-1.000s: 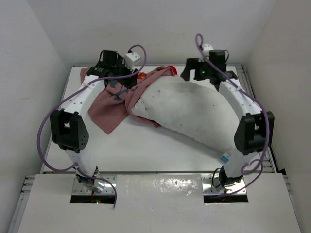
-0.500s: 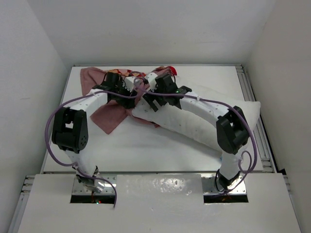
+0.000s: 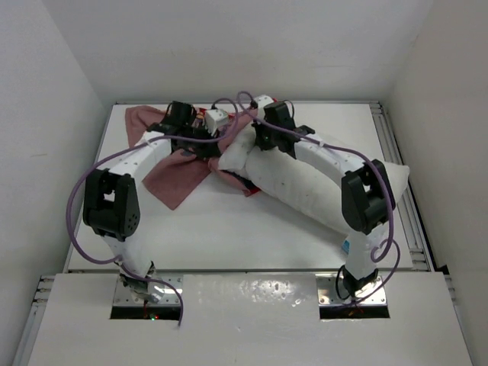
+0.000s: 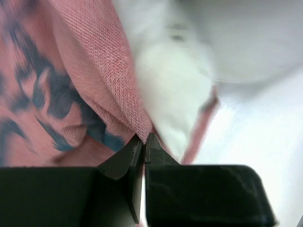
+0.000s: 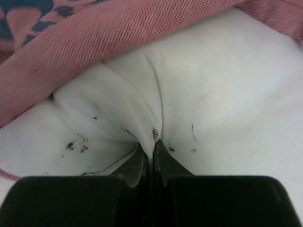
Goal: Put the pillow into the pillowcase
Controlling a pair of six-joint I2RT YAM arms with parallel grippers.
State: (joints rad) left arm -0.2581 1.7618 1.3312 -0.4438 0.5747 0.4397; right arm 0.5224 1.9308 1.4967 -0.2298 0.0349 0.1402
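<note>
barely begun: the pillow (image 3: 305, 187) lies from centre toward 4 o'clock, with only its 10 o'clock corner at the pillowcase (image 3: 164, 175) mouth. the left gripper (image 4: 143, 142) pinches the pillowcase edge and the right gripper (image 5: 151, 149) pinches pillow cloth. nearly all the stuffing is left to do.

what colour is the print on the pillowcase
Dark blue, on the dull pink fabric pillowcase, clearest in the left wrist view.

A flat white table (image 3: 229, 229) fills the middle of the overhead view, boxed in by 3 plain pale walls (image 3: 229, 46) — left, far and right. A metal rail (image 3: 386, 133) runs along its right edge. A glossy white board (image 3: 252, 320) spans the near edge.
</note>
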